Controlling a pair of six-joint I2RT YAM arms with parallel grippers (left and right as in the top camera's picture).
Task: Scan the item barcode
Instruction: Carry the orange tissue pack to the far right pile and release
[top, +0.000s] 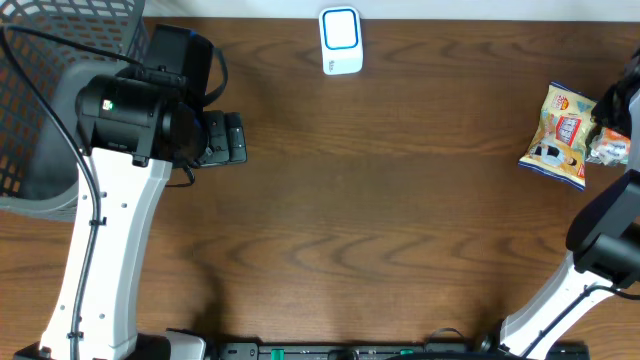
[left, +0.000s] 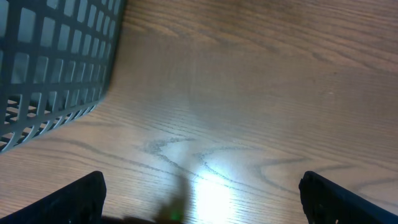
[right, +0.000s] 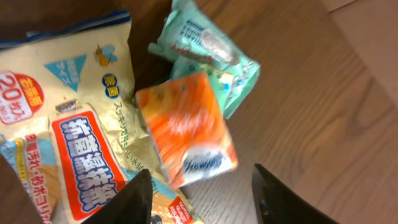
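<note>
Two arms stand at opposite ends of the wooden tabletop (top: 400, 200). At the far left, a grey mesh basket (top: 40, 90) sits at the back corner, with the left arm (top: 110, 230) reaching up beside it. The left end effector (left: 202, 196) hangs over bare wood just beside the basket's wall, its fingers (left: 81, 196) spread wide and holding nothing.

Near the middle of the back edge stands a white scanner (top: 340, 40) with a blue-rimmed window, well apart from everything else.

At the right edge lies a small heap of goods under the right arm (top: 600, 240). A yellow pack (top: 560, 135) with a red panel of Japanese print is leftmost. An orange packet (right: 186, 130) overlaps its edge, and mint-green packets (right: 205, 56) touch the orange one at its far end. The right end effector (right: 199, 199) hovers close over the heap with its fingers (right: 134, 199) partly apart. The orange packet's near end lies just short of the gap between them, and neither finger looks pressed against it, so it grips nothing.
</note>
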